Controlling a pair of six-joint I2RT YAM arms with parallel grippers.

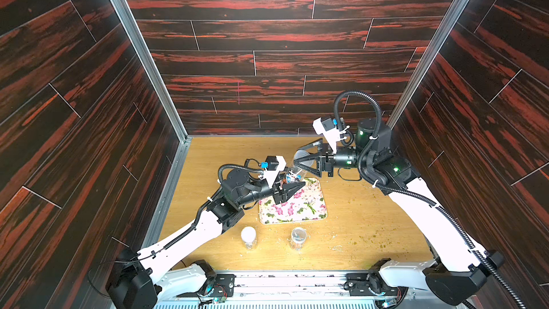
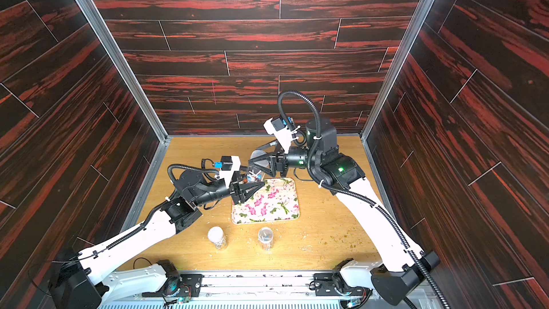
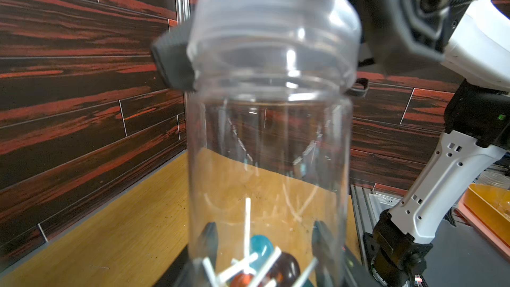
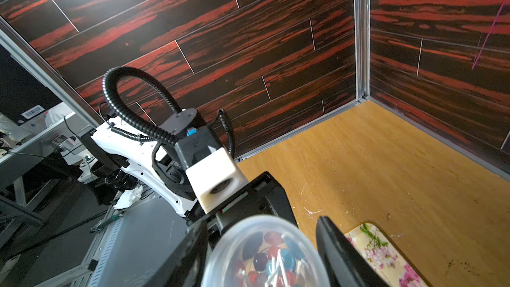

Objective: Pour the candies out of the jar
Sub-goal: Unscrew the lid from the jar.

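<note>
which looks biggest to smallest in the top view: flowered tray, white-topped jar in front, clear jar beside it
1. flowered tray, clearly the largest
2. white-topped jar and clear jar: they look alike in size, so I won't rank them

2 upright jars (image 1: 248,237) (image 1: 298,237) nr floral tray (image 1: 297,209).

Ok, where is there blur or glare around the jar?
Left wrist view: the lid is smeared, and white glare streaks the jar. Right wrist view: the lid is soft, the candies hazy through it. In both top views the jar is too small to judge.
</note>
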